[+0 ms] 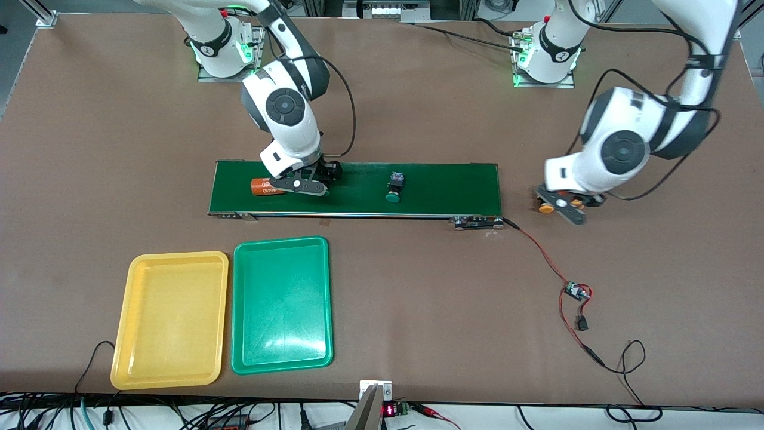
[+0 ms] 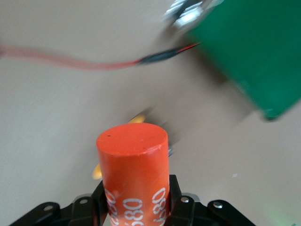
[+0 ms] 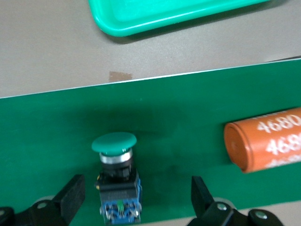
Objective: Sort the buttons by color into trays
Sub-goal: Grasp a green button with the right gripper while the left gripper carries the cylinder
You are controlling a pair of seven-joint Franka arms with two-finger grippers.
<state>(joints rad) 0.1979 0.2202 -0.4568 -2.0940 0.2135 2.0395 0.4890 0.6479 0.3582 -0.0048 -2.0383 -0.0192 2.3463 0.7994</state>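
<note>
green button (image 3: 115,176) lies lengthwise between right gripper's (image 3: 134,195) open fingers, cap toward green tray (image 3: 155,14)

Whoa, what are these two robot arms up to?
The right gripper is open around a green button on the conveyor belt. The left gripper holds an orange cylinder over the table off the belt's end. A second green button waits on the belt. The yellow tray and green tray hold no buttons yet.

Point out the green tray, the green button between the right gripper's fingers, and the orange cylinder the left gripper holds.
green tray (image 1: 280,304): front view, bare floor of the tray.
green button (image 3: 114,142): right wrist view, its round cap.
orange cylinder (image 2: 133,155): left wrist view, its flat end face.
</note>
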